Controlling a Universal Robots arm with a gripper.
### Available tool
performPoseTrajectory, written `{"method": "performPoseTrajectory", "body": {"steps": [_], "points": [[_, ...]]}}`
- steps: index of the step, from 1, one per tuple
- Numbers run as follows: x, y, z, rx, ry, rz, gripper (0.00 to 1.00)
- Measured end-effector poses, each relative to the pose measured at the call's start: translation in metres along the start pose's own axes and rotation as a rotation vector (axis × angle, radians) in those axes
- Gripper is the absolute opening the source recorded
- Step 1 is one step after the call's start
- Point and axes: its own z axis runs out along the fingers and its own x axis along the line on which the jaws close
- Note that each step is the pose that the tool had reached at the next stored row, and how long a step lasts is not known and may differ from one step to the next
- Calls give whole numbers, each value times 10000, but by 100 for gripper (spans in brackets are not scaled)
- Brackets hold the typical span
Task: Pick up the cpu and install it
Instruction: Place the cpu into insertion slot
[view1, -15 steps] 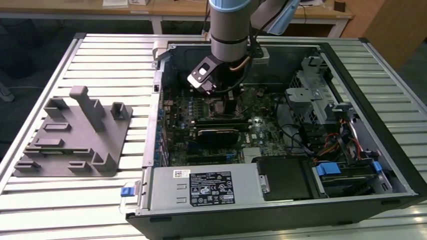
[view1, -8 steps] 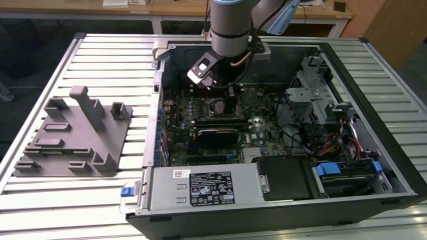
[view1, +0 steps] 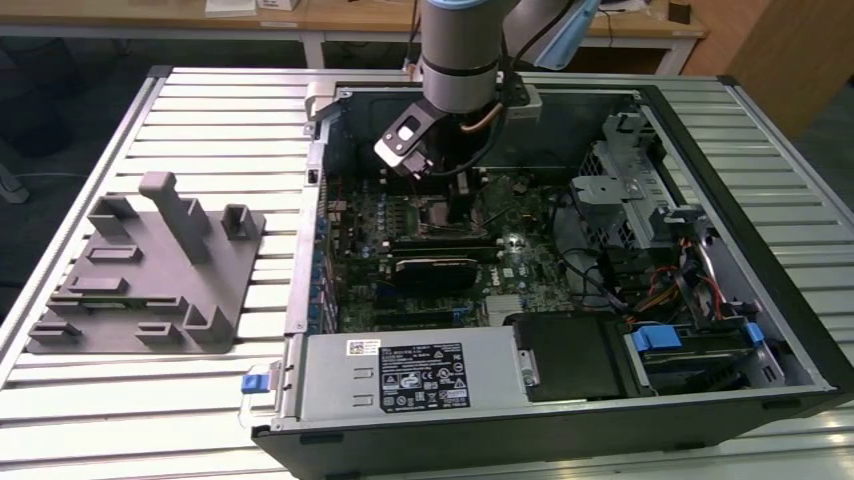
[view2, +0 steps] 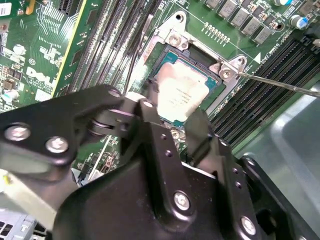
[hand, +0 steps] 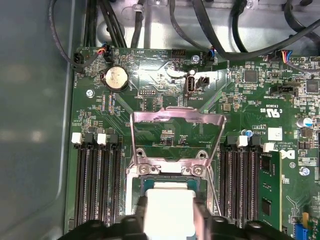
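Black metal comes first: the end effector (hand: 170, 222), w/ its fingers (hand: 136, 212) open around the cpu (hand: 169, 202), so we read it as not holding the chip. The cpu sits low in the socket (view2: 172, 37) opening, silvery top up. In the second wrist view its pale rim looks roughly square to the socket's frame, but we can't tell if it is fully down or a hair above the contacts. Just beyond, the hinged metal plate (hand: 176, 117) lies flipped open, and memory slots (hand: 95, 185) run on both sides.

We judge the step in hand to be the seating itself: pick-up done, install approx. at its last stage. That calls for a flat chip lined up w/ the frame, and no sideways push.

Farther out, the exterior view shows the open computer case (view1: 787, 300) lying on the slatted surface (view1: 214, 110), w/ the grey tray (view1: 134, 290) well apart at the exterior view's left.
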Motion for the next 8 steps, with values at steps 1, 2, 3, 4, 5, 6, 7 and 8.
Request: {"method": "performPoseTrajectory", "body": {"steps": [1, 2, 3, 4, 5, 6, 7, 8], "points": [[0, 0, -1, -1, 1, 0, 47], [0, 0, -2, 0, 0, 0, 41], [0, 0, -3, 0, 0, 0, 41], [0, 0, -4, 0, 0, 0, 36], [0, 0, -4, 0, 0, 0, 30], [0, 0, -5, -1, 0, 0, 30], [0, 1, -6, 0, 0, 0, 24], [0, 1, -7, -1, 0, 0, 18]]}}
